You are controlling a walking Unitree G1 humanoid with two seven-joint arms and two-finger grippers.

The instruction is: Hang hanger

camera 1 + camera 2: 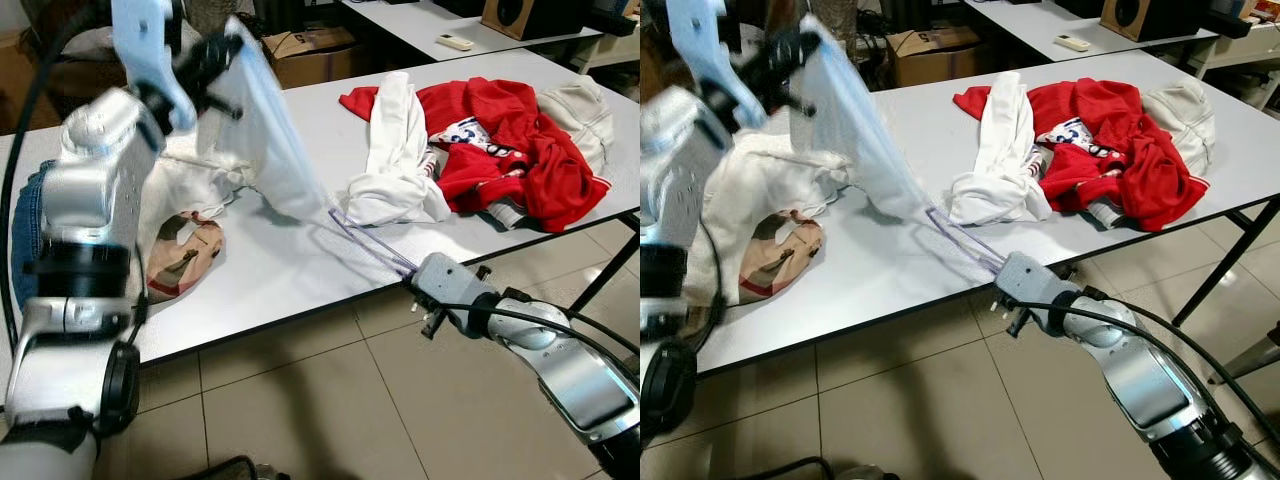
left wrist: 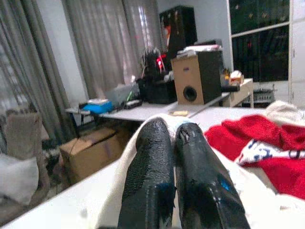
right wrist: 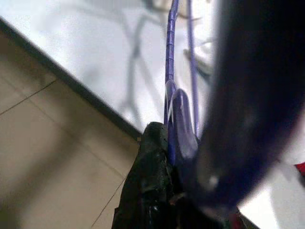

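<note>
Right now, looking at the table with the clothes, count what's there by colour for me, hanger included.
White garments: 3, one held up, one lying flat under it, one by the red
Red garment: 1
Beige garment: 1
Purple hanger: 1
Blue garment: 1
Total: 7

Right gripper [image 1: 408,274] fingertips hidden behind gripper's own body. Part of hanger blurred, blocking much of right wrist view. Hanger [image 1: 365,240] far end visible at white garment's lower edge. Left arm blurred.
</note>
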